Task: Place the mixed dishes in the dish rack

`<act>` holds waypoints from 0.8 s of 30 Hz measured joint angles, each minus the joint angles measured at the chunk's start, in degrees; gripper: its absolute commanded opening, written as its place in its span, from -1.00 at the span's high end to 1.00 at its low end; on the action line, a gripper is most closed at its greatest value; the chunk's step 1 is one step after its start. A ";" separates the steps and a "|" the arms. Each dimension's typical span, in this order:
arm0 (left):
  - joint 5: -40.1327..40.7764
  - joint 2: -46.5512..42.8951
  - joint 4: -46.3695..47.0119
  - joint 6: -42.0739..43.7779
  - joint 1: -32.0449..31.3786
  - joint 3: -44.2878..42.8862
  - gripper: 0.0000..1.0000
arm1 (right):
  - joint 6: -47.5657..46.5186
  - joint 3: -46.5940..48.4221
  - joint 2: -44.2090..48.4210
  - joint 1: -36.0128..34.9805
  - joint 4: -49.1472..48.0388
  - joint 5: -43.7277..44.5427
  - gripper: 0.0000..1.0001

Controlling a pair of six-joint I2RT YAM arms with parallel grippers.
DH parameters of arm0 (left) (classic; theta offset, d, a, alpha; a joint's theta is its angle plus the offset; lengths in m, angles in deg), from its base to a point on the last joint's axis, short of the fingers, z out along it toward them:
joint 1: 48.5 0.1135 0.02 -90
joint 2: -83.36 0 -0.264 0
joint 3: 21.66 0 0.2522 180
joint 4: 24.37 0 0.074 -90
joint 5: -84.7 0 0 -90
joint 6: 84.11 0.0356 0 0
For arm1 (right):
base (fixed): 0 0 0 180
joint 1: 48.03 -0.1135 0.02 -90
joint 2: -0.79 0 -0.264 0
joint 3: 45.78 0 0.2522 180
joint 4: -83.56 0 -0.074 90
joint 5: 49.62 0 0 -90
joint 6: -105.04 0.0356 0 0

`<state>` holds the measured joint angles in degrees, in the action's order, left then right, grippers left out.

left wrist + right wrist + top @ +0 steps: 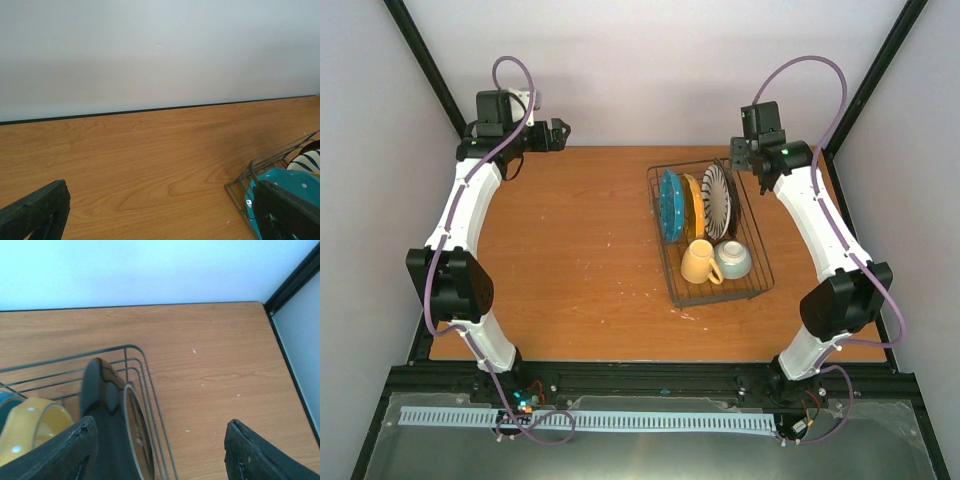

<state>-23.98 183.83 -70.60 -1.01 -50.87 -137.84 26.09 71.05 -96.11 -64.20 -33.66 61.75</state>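
Observation:
The dish rack (757,275) stands on the right half of the table. In its far slots a teal dotted plate (670,205), an orange plate (693,207) and a black-and-white striped plate (717,200) stand upright. At its near end sit the pale yellow mug (699,263) and the pale green bowl (733,259). My right gripper (740,157) hovers open over the rack's far right corner. In the right wrist view the dark-rimmed plate (107,405) stands in the rack (150,385) just inside my left finger (67,452), held by nothing. My left gripper (557,134) is open at the far left, holding nothing.
The back wall runs just behind both grippers, and a black frame post (295,275) stands at the far right corner. In the left wrist view the rack's corner (240,187) and the teal plate (287,179) lie to the right, with bare wood between the fingers.

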 measured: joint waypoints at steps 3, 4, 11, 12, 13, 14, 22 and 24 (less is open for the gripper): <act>0.00 0.00 0.26 0.00 0.00 -0.04 -0.99 | 1.55 -1.51 1.14 0.00 -2.16 -2.73 -0.40; 0.00 0.00 0.31 -0.02 0.00 -0.09 -0.99 | 1.95 -1.75 1.29 0.00 -2.82 -3.48 -0.40; 0.00 0.00 0.79 -0.02 0.00 -0.17 -1.00 | 3.23 -1.90 1.29 0.00 -5.42 -6.45 -0.40; -0.02 0.02 0.81 -0.04 0.00 -0.17 -1.00 | 3.39 -1.90 1.29 0.00 -5.55 -6.73 -0.41; -0.02 0.09 0.87 -0.04 0.00 -0.17 -1.00 | 3.48 -1.92 1.29 0.00 -5.68 -6.88 -0.41; -0.02 0.22 1.03 -0.04 0.00 -0.17 -1.00 | 3.61 -1.97 1.29 0.00 -5.97 -6.99 -0.42; -1.01 0.59 1.18 -0.52 0.00 -0.17 -0.99 | 3.17 -3.48 1.95 0.11 -9.03 -15.26 -0.32; -1.27 0.59 1.31 -0.72 0.00 -0.17 -0.99 | 2.97 -3.30 1.53 0.11 -8.59 -19.71 -0.06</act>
<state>-25.24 184.42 -69.29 -1.73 -50.87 -138.01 29.06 67.75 -94.58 -64.09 -42.25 42.03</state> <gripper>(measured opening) 0.993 0.676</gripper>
